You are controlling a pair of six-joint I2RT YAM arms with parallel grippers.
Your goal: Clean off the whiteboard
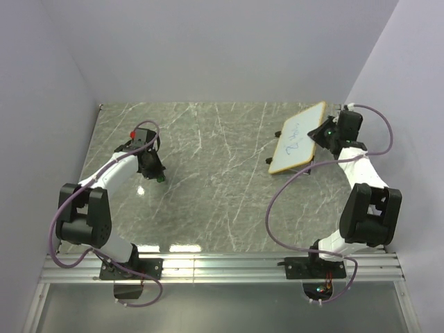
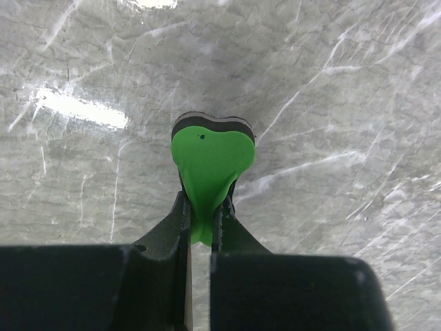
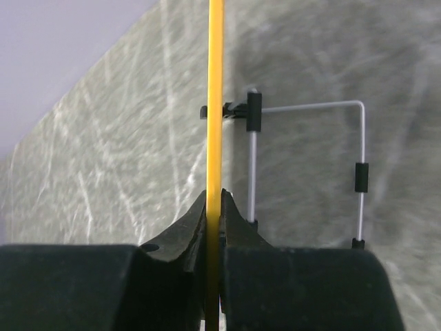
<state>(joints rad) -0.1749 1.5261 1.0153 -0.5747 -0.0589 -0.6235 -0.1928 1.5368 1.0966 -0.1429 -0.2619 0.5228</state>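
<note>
Down at the near edge, both arms are bolted to a metal rail at the front of the gray marble table. A little farther out on the left, the left gripper points down at the table. Its two fingers are pinched tight on a small green eraser with a black layer on the side away from the camera. From above, the eraser is a tiny green spot under the gripper. I cannot tell if it touches the table.

Farther back on the right is the whiteboard. It is tilted and has blue writing on it. The right gripper squeezes its right edge. In the right wrist view, the board's thin orange edge runs straight up between the closed fingers. A bent wire stand sticks out of the board's back side.
</note>
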